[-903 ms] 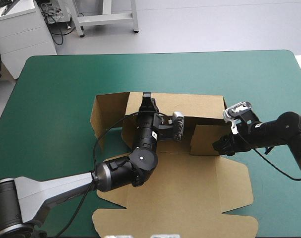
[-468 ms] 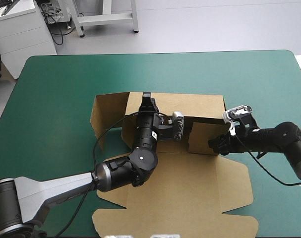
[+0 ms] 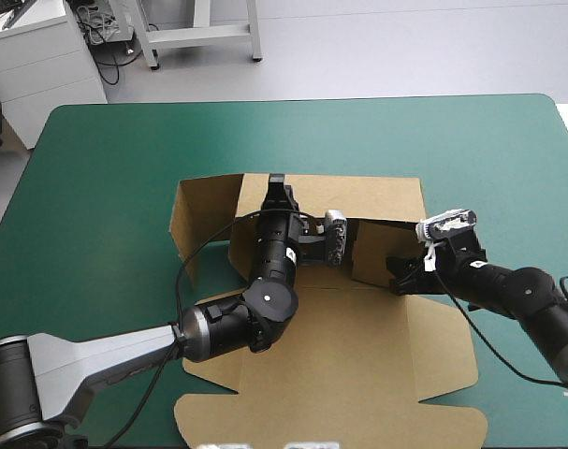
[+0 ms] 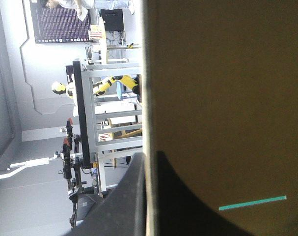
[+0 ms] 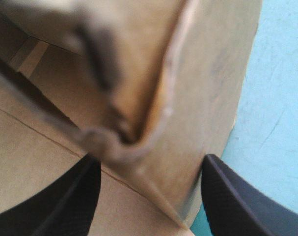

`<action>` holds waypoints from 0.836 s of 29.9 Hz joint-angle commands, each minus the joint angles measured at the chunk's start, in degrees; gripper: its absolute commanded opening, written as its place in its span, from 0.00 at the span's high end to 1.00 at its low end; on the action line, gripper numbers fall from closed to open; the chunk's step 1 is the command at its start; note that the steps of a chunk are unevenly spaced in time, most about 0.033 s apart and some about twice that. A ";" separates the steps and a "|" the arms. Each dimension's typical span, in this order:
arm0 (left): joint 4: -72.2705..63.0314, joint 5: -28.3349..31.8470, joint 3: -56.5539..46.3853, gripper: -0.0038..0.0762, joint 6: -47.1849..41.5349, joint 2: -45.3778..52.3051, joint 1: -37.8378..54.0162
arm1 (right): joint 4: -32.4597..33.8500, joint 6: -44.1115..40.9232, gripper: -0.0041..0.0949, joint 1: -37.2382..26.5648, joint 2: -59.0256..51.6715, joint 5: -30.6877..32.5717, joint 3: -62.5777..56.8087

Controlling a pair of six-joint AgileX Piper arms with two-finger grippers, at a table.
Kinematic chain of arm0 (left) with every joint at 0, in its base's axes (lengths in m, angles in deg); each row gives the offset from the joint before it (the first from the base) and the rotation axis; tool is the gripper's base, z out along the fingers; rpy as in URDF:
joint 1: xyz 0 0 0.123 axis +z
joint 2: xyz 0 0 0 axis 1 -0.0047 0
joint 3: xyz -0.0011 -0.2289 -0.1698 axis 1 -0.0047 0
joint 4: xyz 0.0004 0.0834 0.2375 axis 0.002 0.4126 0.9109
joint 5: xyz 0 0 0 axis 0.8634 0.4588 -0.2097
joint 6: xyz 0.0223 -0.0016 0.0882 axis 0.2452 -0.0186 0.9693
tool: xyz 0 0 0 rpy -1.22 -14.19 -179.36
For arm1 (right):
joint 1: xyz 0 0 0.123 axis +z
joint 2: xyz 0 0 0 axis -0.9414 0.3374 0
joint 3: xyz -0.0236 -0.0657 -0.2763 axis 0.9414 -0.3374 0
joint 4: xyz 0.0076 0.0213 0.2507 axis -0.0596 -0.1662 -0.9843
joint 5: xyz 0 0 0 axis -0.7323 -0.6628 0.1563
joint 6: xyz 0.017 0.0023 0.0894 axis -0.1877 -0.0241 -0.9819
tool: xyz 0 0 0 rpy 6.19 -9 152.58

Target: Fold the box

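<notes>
The brown box (image 3: 358, 365) lies in the middle of the teal-green table with its far wall (image 3: 368, 198) raised and its lid flat toward the near edge. My left gripper (image 3: 277, 185) reaches over that wall's top edge. In the left wrist view it (image 4: 149, 156) is shut on the box (image 4: 227, 98), the board's edge running between the fingers. My right gripper (image 3: 396, 273) is at the short right side wall (image 3: 370, 253), which stands leaning inward. In the right wrist view its fingers (image 5: 149, 158) stand open, with that bent wall (image 5: 139, 73) just ahead of and between them.
A left side flap (image 3: 195, 220) stands up at the box's left end. Bare teal-green cover (image 3: 124, 159) surrounds the box on the far, left and right sides, and shows beside the right gripper (image 5: 281, 98).
My right gripper has moved left toward the box's middle, and the right side wall has swung inward with it. The left arm has not moved.
</notes>
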 commanded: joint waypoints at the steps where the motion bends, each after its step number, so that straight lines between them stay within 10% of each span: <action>1: 3.47 -2.40 1.58 0.99 -2.03 2.40 -0.26 | -2.65 -1.72 0.41 4.91 -2.39 -10.69 0.21; 9: 3.24 -2.27 1.58 0.99 -2.03 2.40 -0.26 | -2.65 -3.46 0.52 10.10 -1.10 -21.98 -0.13; 17: 3.98 -2.07 1.58 0.99 -2.03 2.40 -0.26 | -2.65 -2.51 0.98 10.10 -0.49 -23.27 -0.04; 25: 4.08 -1.26 1.58 0.98 -2.03 2.40 -0.26 | -3.15 -4.93 0.98 10.10 -0.49 -24.50 -0.04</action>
